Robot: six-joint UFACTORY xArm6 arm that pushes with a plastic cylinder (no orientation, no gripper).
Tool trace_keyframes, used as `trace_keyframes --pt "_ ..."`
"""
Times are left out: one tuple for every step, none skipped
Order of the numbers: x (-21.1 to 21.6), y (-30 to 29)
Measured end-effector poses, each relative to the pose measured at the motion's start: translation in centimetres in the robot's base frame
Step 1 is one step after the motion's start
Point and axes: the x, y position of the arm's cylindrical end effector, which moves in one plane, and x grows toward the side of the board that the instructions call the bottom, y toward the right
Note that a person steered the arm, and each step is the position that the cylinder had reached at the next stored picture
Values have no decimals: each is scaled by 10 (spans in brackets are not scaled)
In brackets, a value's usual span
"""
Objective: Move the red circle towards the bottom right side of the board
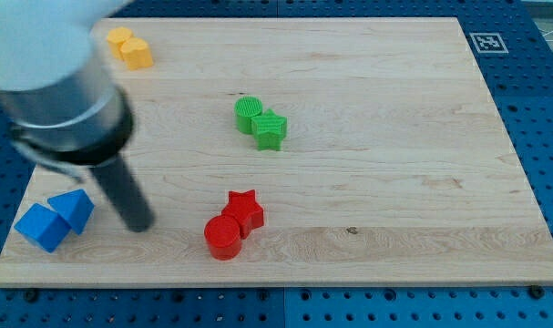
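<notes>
The red circle (222,237) lies near the view's bottom, left of centre, touching the red star (244,210) just up and right of it. My tip (138,223) rests on the board to the left of the red circle, about a block's width and a half away, with the rod rising up-left into the blurred arm. The tip touches no block.
Two blue blocks (54,219) sit at the bottom left, just left of my tip. A green circle (249,114) and green star (270,130) sit touching near the centre top. Two yellow blocks (130,47) sit at the top left. The wooden board (422,164) has edges all round.
</notes>
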Motion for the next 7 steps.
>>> trace_keyframes --pt "0 38" --pt "9 39" --pt "24 39" --pt "24 39" --pt "24 39" --pt "24 75" --pt "24 113"
